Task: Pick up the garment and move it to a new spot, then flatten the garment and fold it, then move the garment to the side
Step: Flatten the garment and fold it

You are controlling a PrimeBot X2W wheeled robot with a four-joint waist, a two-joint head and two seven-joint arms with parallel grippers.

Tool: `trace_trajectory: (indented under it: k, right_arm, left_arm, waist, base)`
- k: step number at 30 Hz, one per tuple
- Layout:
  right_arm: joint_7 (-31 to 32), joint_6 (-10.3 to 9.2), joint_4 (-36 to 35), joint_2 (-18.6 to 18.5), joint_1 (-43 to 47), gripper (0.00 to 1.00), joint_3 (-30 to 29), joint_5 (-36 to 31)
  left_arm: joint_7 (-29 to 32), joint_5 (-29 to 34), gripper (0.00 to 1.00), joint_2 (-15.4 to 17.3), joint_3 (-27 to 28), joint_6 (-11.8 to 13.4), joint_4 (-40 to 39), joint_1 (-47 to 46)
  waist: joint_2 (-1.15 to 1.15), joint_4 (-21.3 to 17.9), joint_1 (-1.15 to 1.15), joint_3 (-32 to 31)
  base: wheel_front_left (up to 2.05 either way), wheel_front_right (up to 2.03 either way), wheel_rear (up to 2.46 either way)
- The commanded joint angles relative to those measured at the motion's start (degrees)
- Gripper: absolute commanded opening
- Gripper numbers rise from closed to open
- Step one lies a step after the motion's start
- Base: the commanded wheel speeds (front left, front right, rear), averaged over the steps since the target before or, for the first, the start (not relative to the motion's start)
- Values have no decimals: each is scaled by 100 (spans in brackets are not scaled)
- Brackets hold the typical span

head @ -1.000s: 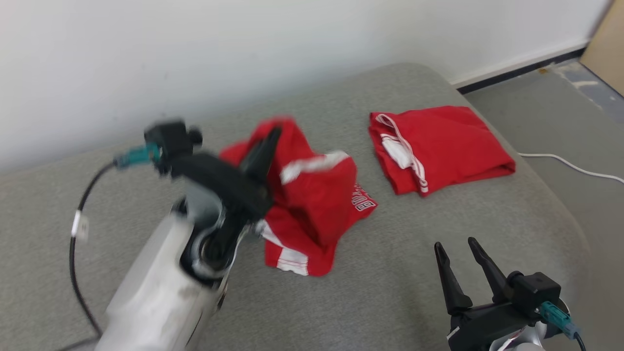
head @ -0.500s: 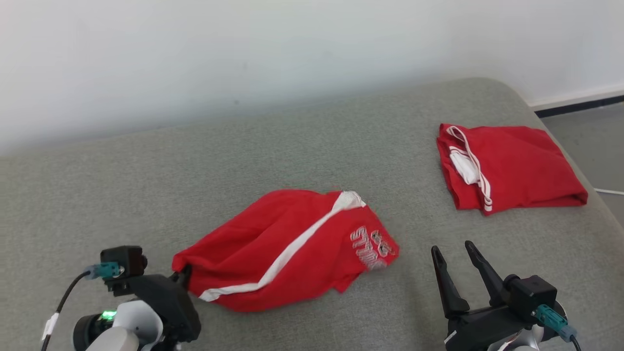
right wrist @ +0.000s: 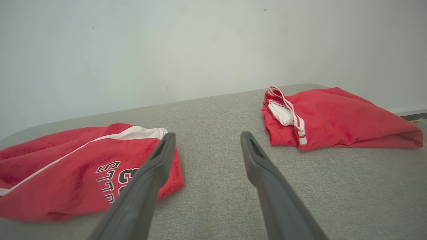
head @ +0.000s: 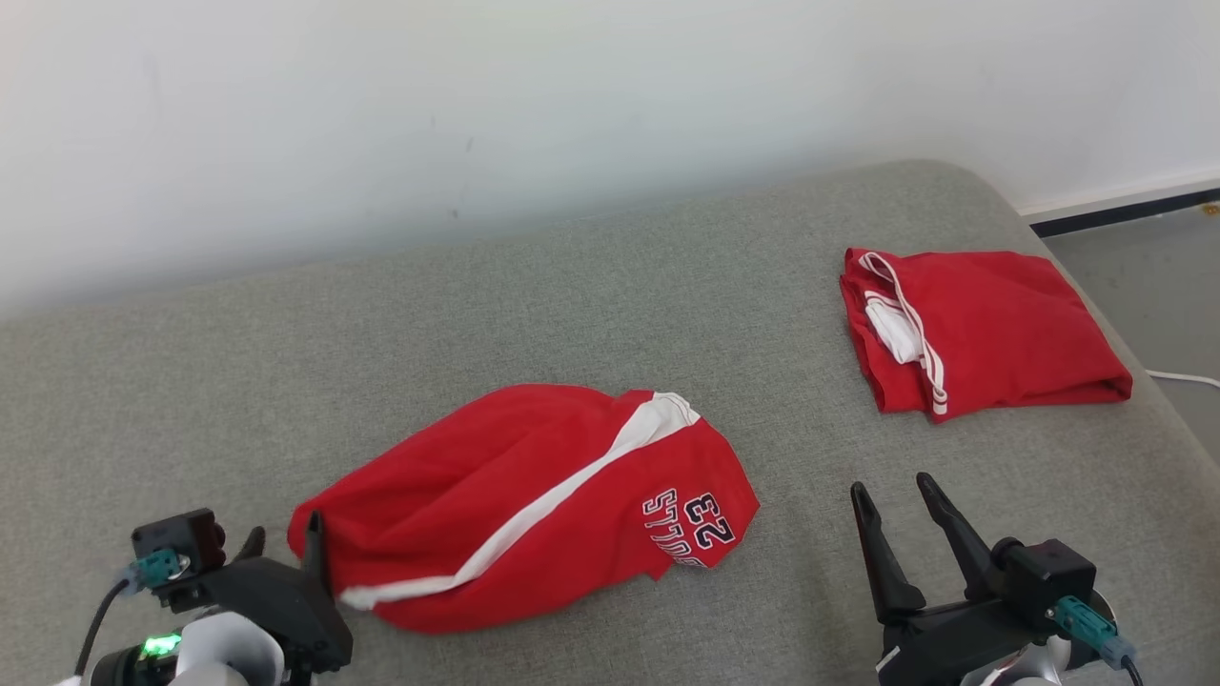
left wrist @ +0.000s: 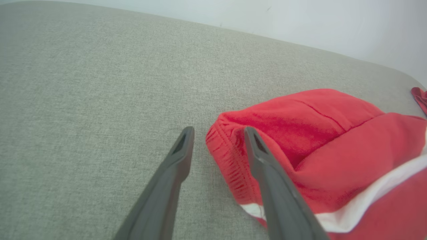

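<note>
So the left gripper (head: pixel 284 538) sits down at the near left corner of the scene with its two long dark fingers spread apart, not clamped on anything. In the left wrist view (left wrist: pixel 218 133) one finger is over bare fabric surface and the other lies across the ribbed, elasticated edge of the red shorts with a white side stripe (left wrist: pixel 317 140), so that edge sits right at the gap between the fingers. I can't tell if the finger actually presses on the cloth or just hangs over it. The shorts (head: pixel 515 495) lie loose and a bit puffed up on the near middle of the grey woven padded surface (head: pixel 572 286), with the stripe running diagonally and the "23" print at the end toward the right arm. The right gripper (head: pixel 891 488) is at the near right, fingers spread wide with nothing between them. It's near the printed end of the shorts (right wrist: pixel 66 166) but not touching, fingers pointing out over bare grey (right wrist: pixel 207 136). Further back on the right there's a second red garment with white trim, folded into a neat rectangle (head: pixel 991 324), well apart from the shorts (right wrist: pixel 333 116). A white wall (head: pixel 477 114) runs behind it all, and a thin white cable (head: pixel 1182 378) lies on the floor off the right edge.
</note>
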Motion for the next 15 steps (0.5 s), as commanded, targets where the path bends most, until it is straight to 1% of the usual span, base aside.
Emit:
trace_trajectory:
  k: [1,4,6,9,11,12,15]
  right_arm:
    - [2,-15,-10,-41,57,100,-42,54]
    - [2,-15,-25,-66,112,100,-107,52]
    - [2,-15,-43,-76,120,100,-163,23]
    - [26,-15,-87,-105,129,100,-223,-23]
    - [28,-15,-107,-124,141,100,-263,-33]
    - [33,-15,-119,-128,144,100,-267,-38]
    - [75,-15,-145,-151,142,100,-271,-47]
  left_arm:
    - [-218,46,100,-62,55,30,25,110]
    - [-614,57,100,-136,146,61,7,277]
    - [-934,7,100,-235,252,14,-78,410]
    - [-1247,170,100,-289,420,-74,-299,669]
    - [-1304,353,100,-333,548,-170,-520,896]
    - [-1316,521,100,-341,704,-219,-710,977]
    - [-1317,1163,100,-527,1199,-406,-1333,1398]
  waist:
    - [0,10,0,-16]
    - [0,60,0,-48]
    - [0,111,0,-69]
    - [0,200,0,-115]
    - [0,274,0,-153]
    - [0,305,0,-169]
    - [0,410,0,-226]
  base:
    - [0,0,0]
    - [0,0,0]
    - [0,0,0]
    - [0,0,0]
    - [0,0,0]
    - [0,0,0]
    - [0,0,0]
